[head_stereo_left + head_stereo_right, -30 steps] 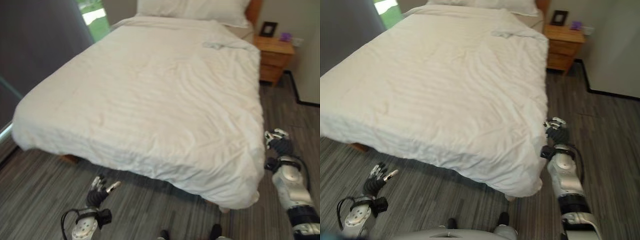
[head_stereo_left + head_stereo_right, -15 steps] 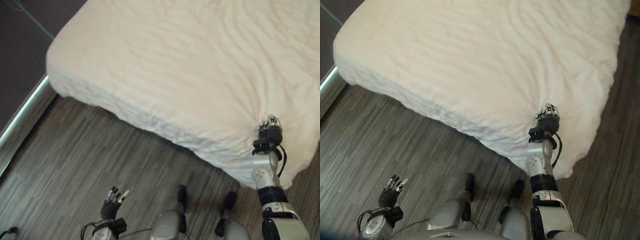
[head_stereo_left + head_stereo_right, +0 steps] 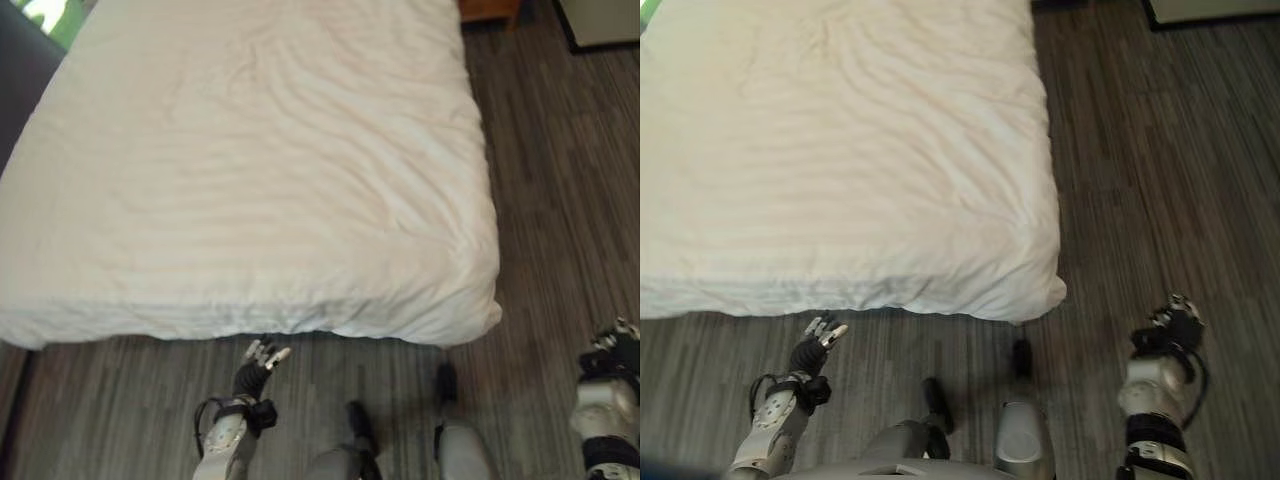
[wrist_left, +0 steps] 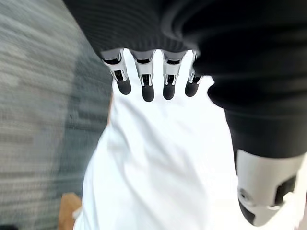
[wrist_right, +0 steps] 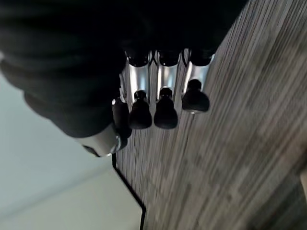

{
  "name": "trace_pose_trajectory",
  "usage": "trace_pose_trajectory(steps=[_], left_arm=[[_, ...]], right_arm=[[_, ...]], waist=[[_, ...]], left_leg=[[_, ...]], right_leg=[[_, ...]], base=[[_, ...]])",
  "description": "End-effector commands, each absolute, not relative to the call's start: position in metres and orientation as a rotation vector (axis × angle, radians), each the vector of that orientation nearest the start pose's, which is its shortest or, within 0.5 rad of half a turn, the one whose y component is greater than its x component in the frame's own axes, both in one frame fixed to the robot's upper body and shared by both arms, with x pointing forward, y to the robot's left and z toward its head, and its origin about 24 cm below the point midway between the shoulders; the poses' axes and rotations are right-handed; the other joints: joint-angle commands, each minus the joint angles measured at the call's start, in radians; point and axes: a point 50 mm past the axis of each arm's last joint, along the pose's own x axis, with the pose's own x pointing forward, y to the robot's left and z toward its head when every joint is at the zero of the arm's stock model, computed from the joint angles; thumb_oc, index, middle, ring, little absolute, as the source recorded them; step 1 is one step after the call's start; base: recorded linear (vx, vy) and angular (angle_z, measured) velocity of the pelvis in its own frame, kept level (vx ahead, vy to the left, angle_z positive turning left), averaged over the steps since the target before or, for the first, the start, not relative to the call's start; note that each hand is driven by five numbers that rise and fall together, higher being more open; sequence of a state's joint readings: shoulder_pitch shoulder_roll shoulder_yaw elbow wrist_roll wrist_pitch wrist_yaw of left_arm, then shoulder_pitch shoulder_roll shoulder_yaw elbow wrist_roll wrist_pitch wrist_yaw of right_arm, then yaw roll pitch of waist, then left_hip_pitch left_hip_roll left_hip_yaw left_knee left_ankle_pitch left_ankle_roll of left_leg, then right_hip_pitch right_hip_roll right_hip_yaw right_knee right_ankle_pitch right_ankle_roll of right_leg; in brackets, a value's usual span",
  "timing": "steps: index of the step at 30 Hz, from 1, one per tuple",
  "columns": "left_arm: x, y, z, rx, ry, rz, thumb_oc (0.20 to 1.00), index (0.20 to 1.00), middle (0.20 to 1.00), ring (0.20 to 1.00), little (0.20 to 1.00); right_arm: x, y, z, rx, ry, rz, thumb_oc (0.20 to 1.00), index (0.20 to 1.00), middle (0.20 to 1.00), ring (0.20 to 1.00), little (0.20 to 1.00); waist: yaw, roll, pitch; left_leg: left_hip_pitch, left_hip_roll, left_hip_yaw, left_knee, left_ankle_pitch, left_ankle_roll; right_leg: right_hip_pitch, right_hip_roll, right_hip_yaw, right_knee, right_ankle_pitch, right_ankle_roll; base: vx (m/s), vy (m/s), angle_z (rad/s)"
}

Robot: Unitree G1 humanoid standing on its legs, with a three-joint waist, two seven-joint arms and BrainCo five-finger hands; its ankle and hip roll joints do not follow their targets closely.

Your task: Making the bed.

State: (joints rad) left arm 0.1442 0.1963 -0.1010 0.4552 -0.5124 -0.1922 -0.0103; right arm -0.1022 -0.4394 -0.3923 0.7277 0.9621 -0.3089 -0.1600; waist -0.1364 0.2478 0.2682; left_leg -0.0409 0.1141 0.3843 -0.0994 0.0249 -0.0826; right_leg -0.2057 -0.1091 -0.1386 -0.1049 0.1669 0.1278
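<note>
Left eye view is looking down on the bed (image 3: 250, 170), which is lying under a white duvet (image 3: 300, 250) that is covering it from side to side and hanging over the near edge toward the dark striped floor (image 3: 560, 200). The duvet is showing soft creases across its top, and its near right corner is drooping in a rounded fold just above the floor. The left hand (image 3: 255, 368) is hovering low in front of the foot of the bed, just short of the duvet's hanging edge, with its fingers reaching out straight and slightly spread, holding nothing. In the left wrist view those fingers (image 4: 146, 86) are pointing toward the white cloth without pinching it. The right hand (image 3: 1172, 325) is sitting off to the right over bare floor, well apart from the bed's corner. In the right wrist view its fingers (image 5: 165, 110) are curled nearly shut with nothing between them and the thumb, so the hand is empty and closed. A pale wall with a dark skirting line (image 5: 129, 191) is showing past that hand.
</note>
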Motion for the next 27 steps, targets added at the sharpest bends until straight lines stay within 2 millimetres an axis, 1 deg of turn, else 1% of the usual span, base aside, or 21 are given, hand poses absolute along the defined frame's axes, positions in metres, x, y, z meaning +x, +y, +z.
trace_pose_trajectory(steps=[1,2,3,4,5,6,7,8,9,10,11,13,17,19,20,22,23,24,25,26,27], left_arm=[[0.183,0.202,-0.065,-0.318,0.369,0.134,1.0,1.0,1.0,1.0,1.0],[0.182,0.202,-0.065,-0.319,0.369,0.135,1.0,1.0,1.0,1.0,1.0],[0.184,0.202,-0.06,-0.321,0.343,0.125,1.0,1.0,1.0,1.0,1.0],[0.186,0.201,-0.052,-0.332,0.306,0.114,1.0,1.0,1.0,1.0,1.0],[0.21,0.206,-0.047,-0.281,0.293,0.116,1.0,1.0,1.0,1.0,1.0],[0.212,0.202,-0.052,-0.286,0.315,0.109,1.0,1.0,1.0,1.0,1.0],[0.212,0.202,-0.052,-0.286,0.313,0.11,1.0,1.0,1.0,1.0,1.0],[0.21,0.194,-0.062,-0.294,0.353,0.111,1.0,1.0,1.0,1.0,1.0],[0.208,0.191,-0.066,-0.306,0.373,0.116,1.0,1.0,1.0,1.0,1.0],[0.208,0.191,-0.066,-0.306,0.372,0.117,1.0,1.0,1.0,1.0,1.0],[0.205,0.19,-0.07,-0.31,0.392,0.12,1.0,1.0,1.0,1.0,1.0],[0.203,0.19,-0.072,-0.3,0.404,0.118,1.0,1.0,1.0,1.0,1.0],[0.197,0.191,-0.077,-0.3,0.423,0.124,1.0,1.0,1.0,1.0,1.0],[0.2,0.192,-0.074,-0.3,0.408,0.139,1.0,1.0,1.0,1.0,1.0],[0.211,0.198,-0.067,-0.293,0.371,0.164,1.0,1.0,1.0,1.0,1.0],[0.214,0.2,-0.065,-0.284,0.36,0.165,1.0,1.0,1.0,1.0,1.0],[0.215,0.204,-0.064,-0.277,0.352,0.182,1.0,1.0,1.0,1.0,1.0],[0.216,0.204,-0.064,-0.278,0.35,0.182,1.0,1.0,1.0,1.0,1.0],[0.216,0.208,-0.064,-0.282,0.345,0.2,1.0,1.0,1.0,1.0,1.0],[0.216,0.208,-0.064,-0.282,0.345,0.2,1.0,1.0,1.0,1.0,1.0],[0.212,0.215,-0.065,-0.297,0.353,0.228,1.0,1.0,1.0,1.0,1.0]], right_arm=[[0.211,-0.376,0.013,0.529,-0.089,-0.883,0.2,0.2,0.2,0.2,0.2],[0.211,-0.376,0.013,0.529,-0.088,-0.884,0.2,0.2,0.2,0.2,0.2],[0.216,-0.375,0.021,0.508,-0.113,-0.843,0.2,0.2,0.2,0.2,0.2],[0.23,-0.364,0.033,0.544,-0.179,-0.754,0.2,0.2,0.2,0.2,0.2],[0.261,-0.321,0.063,0.682,-0.329,-0.457,0.2,0.2,0.2,0.2,0.2],[0.271,-0.307,0.076,0.75,-0.399,-0.336,0.2,0.2,0.2,0.2,0.2],[0.271,-0.307,0.076,0.751,-0.4,-0.333,0.2,0.2,0.2,0.2,0.2],[0.285,-0.279,0.097,0.807,-0.471,-0.158,0.2,0.2,0.2,0.2,0.2],[0.29,-0.265,0.109,0.831,-0.515,-0.071,0.2,0.2,0.2,0.2,0.2],[0.29,-0.265,0.109,0.832,-0.515,-0.069,0.2,0.2,0.2,0.2,0.2],[0.296,-0.249,0.127,0.843,-0.57,0.027,0.2,0.2,0.2,0.2,0.2],[0.303,-0.229,0.142,0.86,-0.6,0.119,0.2,0.2,0.2,0.2,0.2],[0.317,-0.203,0.148,0.868,-0.563,0.186,0.2,0.2,0.2,0.2,0.2],[0.327,-0.198,0.153,0.815,-0.547,0.137,0.2,0.2,0.2,0.2,0.2],[0.343,-0.194,0.16,0.803,-0.518,0.064,0.2,0.2,0.2,0.2,0.2],[0.35,-0.193,0.164,0.79,-0.506,0.048,0.2,0.2,0.2,0.2,0.2],[0.363,-0.194,0.163,0.745,-0.448,0.001,0.2,0.2,0.2,0.2,0.2],[0.363,-0.194,0.164,0.745,-0.45,0.002,0.2,0.2,0.2,0.2,0.2],[0.37,-0.199,0.157,0.712,-0.397,-0.065,0.2,0.2,0.2,0.2,0.2],[0.37,-0.199,0.157,0.712,-0.397,-0.065,0.2,0.2,0.2,0.2,0.2],[0.37,-0.206,0.145,0.72,-0.354,-0.129,0.2,0.2,0.2,0.2,0.2]], waist=[[0.03,-0.03,-0.031],[0.03,-0.03,-0.029],[0.03,-0.032,-0.031],[0.035,-0.043,-0.031],[0.023,-0.056,-0.041],[0.03,-0.065,-0.048],[0.03,-0.066,-0.046],[0.04,-0.079,-0.051],[0.049,-0.086,-0.051],[0.048,-0.087,-0.05],[0.063,-0.097,-0.05],[0.08,-0.109,-0.045],[0.128,-0.126,-0.023],[0.154,-0.131,0.003],[0.182,-0.131,0.034],[0.193,-0.13,0.031],[0.223,-0.129,0.032],[0.222,-0.129,0.03],[0.238,-0.124,0.032],[0.238,-0.124,0.031],[0.246,-0.116,0.035]], left_leg=[[0.031,0.068,-0.03,0.012,0.055,-0.063],[0.033,0.068,-0.029,0.012,0.054,-0.063],[0.047,0.068,-0.037,0.012,0.05,-0.065],[0.06,0.065,-0.057,0.012,0.054,-0.06],[0.086,0.064,-0.063,0.012,0.044,-0.061],[0.1,0.065,-0.068,0.012,0.042,-0.06],[0.097,0.066,-0.068,0.012,0.047,-0.06],[0.118,0.068,-0.07,0.012,0.043,-0.061],[0.122,0.071,-0.07,0.012,0.045,-0.063],[0.119,0.071,-0.07,0.012,0.05,-0.062],[0.114,0.076,-0.071,0.012,0.054,-0.065],[0.098,0.081,-0.075,0.012,0.062,-0.069],[0.045,0.097,-0.089,0.012,0.08,-0.081],[-0.003,0.101,-0.109,0.012,0.095,-0.091],[-0.071,0.105,-0.125,0.012,0.112,-0.103],[-0.102,0.107,-0.13,0.012,0.118,-0.106],[-0.159,0.117,-0.14,0.012,0.128,-0.116],[-0.166,0.117,-0.141,0.012,0.133,-0.116],[-0.22,0.126,-0.15,0.012,0.142,-0.124],[-0.221,0.126,-0.15,0.012,0.142,-0.124],[-0.259,0.132,-0.16,0.012,0.148,-0.125]], right_leg=[[0.075,-0.036,-0.014,0.018,-0.126,0.039],[0.077,-0.036,-0.014,0.018,-0.126,0.039],[0.092,-0.036,-0.015,0.018,-0.136,0.039],[0.112,-0.029,-0.013,0.018,-0.138,0.03],[0.137,-0.024,-0.013,0.018,-0.143,0.026],[0.155,-0.02,-0.016,0.018,-0.147,0.021],[0.152,-0.019,-0.015,0.018,-0.142,0.019],[0.178,-0.017,-0.023,0.018,-0.15,0.016],[0.186,-0.015,-0.03,0.018,-0.15,0.013],[0.183,-0.014,-0.03,0.018,-0.146,0.011],[0.18,-0.013,-0.042,0.018,-0.141,0.009],[0.167,-0.012,-0.061,0.018,-0.134,0.011],[0.122,-0.011,-0.092,0.018,-0.117,0.015],[0.078,-0.012,-0.103,0.018,-0.103,0.019],[0.019,-0.019,-0.11,0.018,-0.09,0.023],[-0.008,-0.021,-0.117,0.018,-0.086,0.023],[-0.051,-0.026,-0.13,0.018,-0.084,0.028],[-0.058,-0.026,-0.131,0.018,-0.079,0.027],[-0.095,-0.033,-0.138,0.018,-0.082,0.031],[-0.096,-0.033,-0.138,0.018,-0.082,0.031],[-0.12,-0.039,-0.145,0.018,-0.084,0.032]], base=[[0.04,-0.035,-0.31],[0.06,-0.032,-0.3],[0.01,-0.054,-0.08],[0.07,-0.096,-0.01],[0.08,-0.121,0.05],[0.08,-0.081,0.11],[0.09,-0.074,0.14],[0.09,-0.061,0.13],[0.09,-0.061,0.07],[0.03,-0.053,0.17],[-0.01,-0.046,0.21],[-0.01,-0.054,0.23],[-0.05,-0.054,0.34],[-0.19,-0.052,0.39],[-0.19,-0.037,0.41],[-0.09,-0.034,0.28],[-0.06,-0.042,0.24],[-0.07,-0.054,0.26],[-0.04,-0.023,0.21],[-0.06,-0.031,0.23],[-0.04,-0.009,0.23]])
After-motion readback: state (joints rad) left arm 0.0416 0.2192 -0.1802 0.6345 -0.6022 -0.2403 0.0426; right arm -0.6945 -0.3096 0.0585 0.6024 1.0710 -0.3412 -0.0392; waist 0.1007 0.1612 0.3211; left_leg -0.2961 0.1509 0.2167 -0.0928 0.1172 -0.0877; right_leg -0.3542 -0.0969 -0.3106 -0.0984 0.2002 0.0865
